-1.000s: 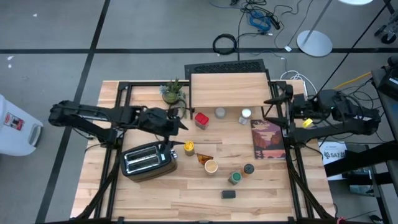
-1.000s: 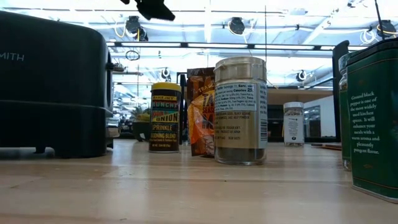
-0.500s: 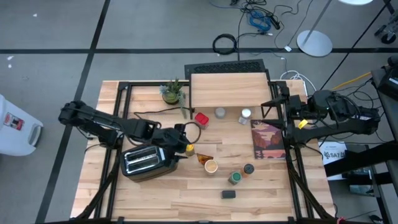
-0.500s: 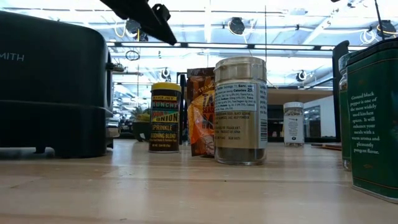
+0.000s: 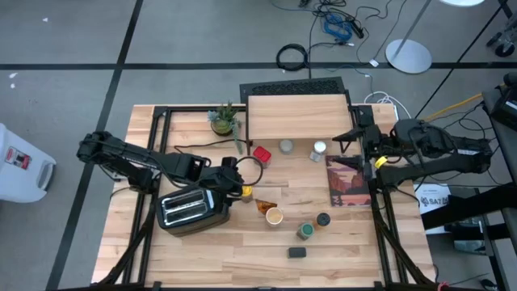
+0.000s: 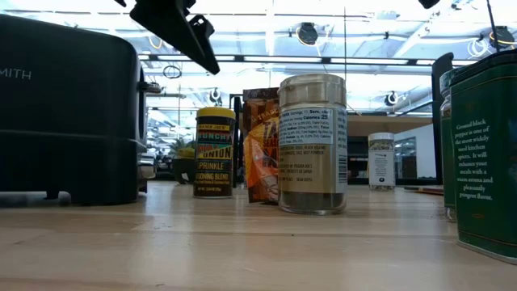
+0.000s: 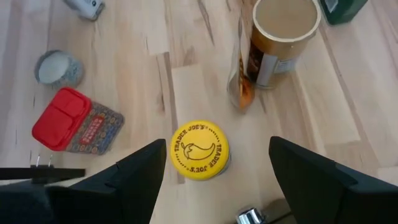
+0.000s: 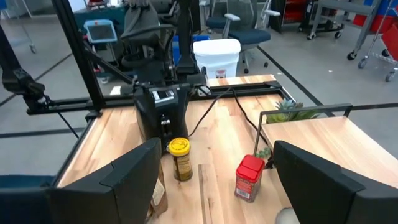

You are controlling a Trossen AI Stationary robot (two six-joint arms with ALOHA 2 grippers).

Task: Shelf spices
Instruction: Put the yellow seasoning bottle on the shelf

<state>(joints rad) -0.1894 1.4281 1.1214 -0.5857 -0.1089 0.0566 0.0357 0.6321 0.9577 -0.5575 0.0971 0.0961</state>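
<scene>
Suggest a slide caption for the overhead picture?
Left gripper, open, hovers over a yellow-lidded spice jar beside the toaster; shelf empty.

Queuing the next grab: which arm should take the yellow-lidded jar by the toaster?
Left. The left gripper hangs open directly above the yellow-lidded jar. The right gripper is open too, but far across the table by the shelf.

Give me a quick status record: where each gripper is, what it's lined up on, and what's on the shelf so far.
left gripper: open, holding nothing, above the yellow-lidded jar beside the toaster
right gripper: open, holding nothing, at the right end of the shelf
shelf top: bare, no spices on it
near the shelf's front edge: red-lidded jar, two small jars
</scene>
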